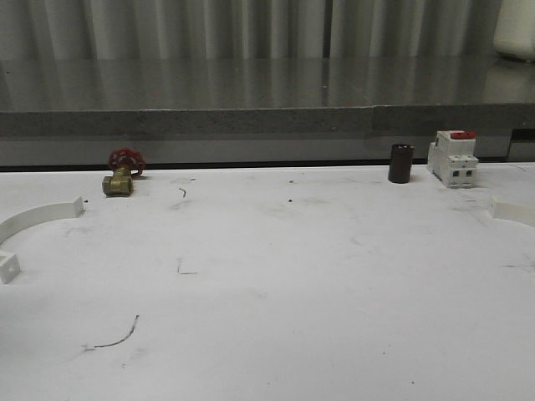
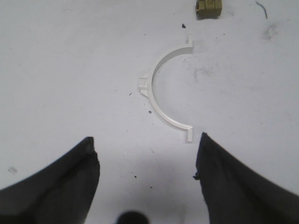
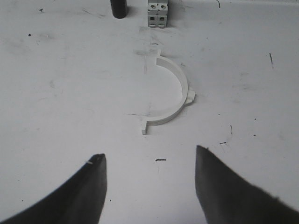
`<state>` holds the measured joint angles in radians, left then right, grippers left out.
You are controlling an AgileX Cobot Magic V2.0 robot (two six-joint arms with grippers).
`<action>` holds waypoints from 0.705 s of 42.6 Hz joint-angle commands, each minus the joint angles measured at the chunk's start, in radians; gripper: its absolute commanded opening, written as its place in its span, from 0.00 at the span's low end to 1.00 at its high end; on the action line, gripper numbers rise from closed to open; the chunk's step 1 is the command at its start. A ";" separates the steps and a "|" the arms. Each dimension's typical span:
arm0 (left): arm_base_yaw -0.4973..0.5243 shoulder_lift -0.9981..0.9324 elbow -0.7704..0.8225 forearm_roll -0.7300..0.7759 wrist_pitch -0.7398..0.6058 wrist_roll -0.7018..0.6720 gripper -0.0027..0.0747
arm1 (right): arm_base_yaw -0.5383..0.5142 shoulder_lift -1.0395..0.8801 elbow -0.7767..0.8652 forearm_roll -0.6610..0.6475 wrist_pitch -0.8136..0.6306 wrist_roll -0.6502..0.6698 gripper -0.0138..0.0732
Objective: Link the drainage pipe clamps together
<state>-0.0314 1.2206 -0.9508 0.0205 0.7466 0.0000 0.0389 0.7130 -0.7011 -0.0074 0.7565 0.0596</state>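
One white half-ring drainage pipe clamp (image 1: pixel 33 219) lies flat at the table's far left edge, partly cut off by the front view. In the left wrist view this clamp (image 2: pixel 159 95) rests ahead of my left gripper (image 2: pixel 147 156), which hangs open above bare table with nothing between its fingers. The other clamp (image 1: pixel 513 210) lies at the far right edge. The right wrist view has that second clamp (image 3: pixel 176 95) flat on the table, ahead of my open, empty right gripper (image 3: pixel 150 161). The two clamps are far apart.
At the back left stands a brass valve with a red handwheel (image 1: pixel 122 174). At the back right are a dark cylinder (image 1: pixel 400 163) and a white switch with a red top (image 1: pixel 452 157). A grey ledge (image 1: pixel 267 121) runs behind the white table (image 1: pixel 276 284).
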 commanded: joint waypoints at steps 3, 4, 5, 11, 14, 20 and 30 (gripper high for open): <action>-0.006 0.167 -0.123 0.014 -0.006 0.000 0.60 | -0.005 0.004 -0.029 -0.014 -0.052 -0.003 0.68; -0.006 0.184 -0.134 0.014 -0.006 0.000 0.60 | -0.005 0.004 -0.029 -0.014 -0.052 -0.003 0.68; -0.006 0.216 -0.146 0.014 -0.006 0.000 0.60 | -0.005 0.004 -0.029 -0.014 -0.052 -0.003 0.68; -0.006 0.363 -0.210 0.014 -0.006 0.000 0.60 | -0.005 0.004 -0.029 -0.014 -0.052 -0.003 0.68; -0.006 0.426 -0.239 0.014 -0.004 0.000 0.60 | -0.005 0.004 -0.029 -0.014 -0.052 -0.003 0.68; -0.006 0.526 -0.288 0.014 -0.009 0.000 0.60 | -0.005 0.004 -0.029 -0.014 -0.052 -0.003 0.68; -0.006 0.632 -0.339 0.009 -0.046 0.000 0.60 | -0.005 0.004 -0.029 -0.014 -0.052 -0.003 0.68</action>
<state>-0.0319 1.8757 -1.2501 0.0327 0.7474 0.0000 0.0389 0.7130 -0.7011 -0.0074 0.7565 0.0596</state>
